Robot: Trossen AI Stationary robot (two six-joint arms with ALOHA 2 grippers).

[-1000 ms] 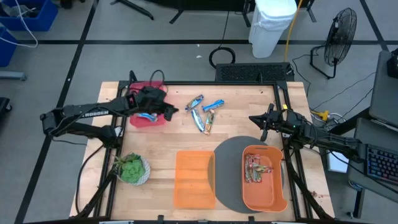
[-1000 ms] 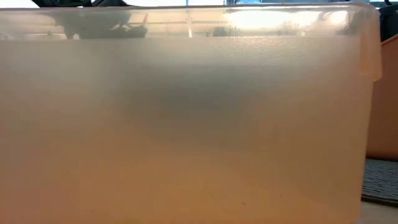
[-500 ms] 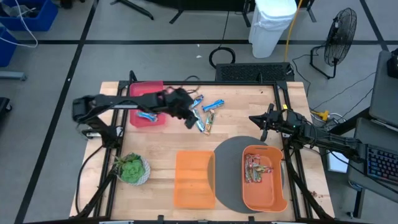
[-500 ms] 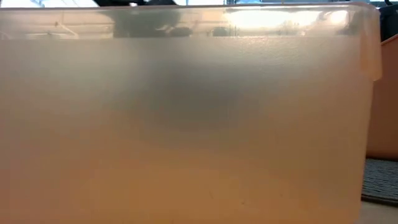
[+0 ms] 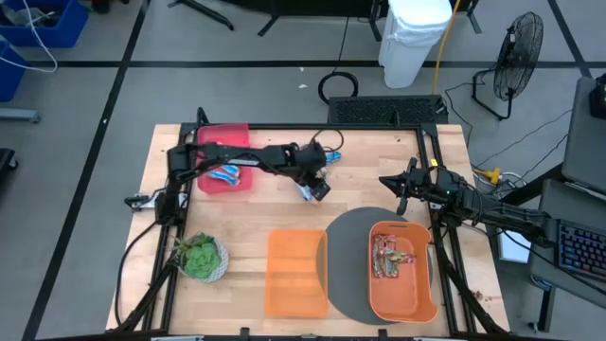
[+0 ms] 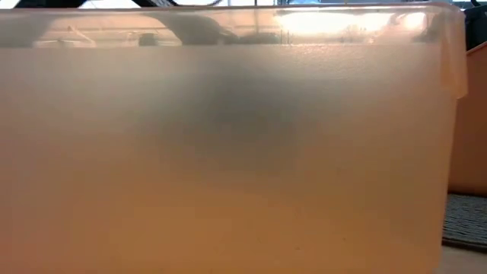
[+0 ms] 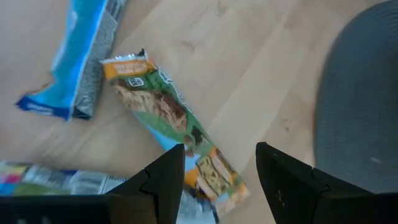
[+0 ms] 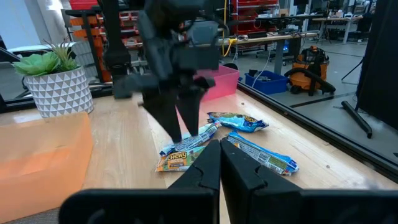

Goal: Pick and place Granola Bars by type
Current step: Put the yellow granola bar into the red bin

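Loose granola bars lie on the wood at the table's far middle. A tan-brown bar with orange ends (image 7: 163, 109) lies flat, with a blue bar (image 7: 78, 62) beside it and a silvery one (image 7: 56, 180) at the edge of the left wrist view. My left gripper (image 5: 317, 185) points down over them, open. Its fingers (image 7: 171, 177) stand on either side of the tan bar's near end (image 7: 214, 177); I cannot tell whether they touch it. My right gripper (image 5: 396, 186) waits shut at the table's right. More blue bars (image 5: 225, 176) lie in the pink bin (image 5: 223, 137).
An orange bin (image 5: 421, 294) with brownish bars (image 5: 390, 256) sits on a grey round mat (image 5: 348, 246). Another orange bin (image 5: 295, 273) stands at the near middle; its translucent wall (image 6: 228, 152) fills the low view. A green plant in a white pot (image 5: 199, 256) stands near left.
My left arm has swung from over the pink bin toward the table's right, reaching out to the loose bars at the far middle, and now points down over the tan bar. The bars have stayed where they were.
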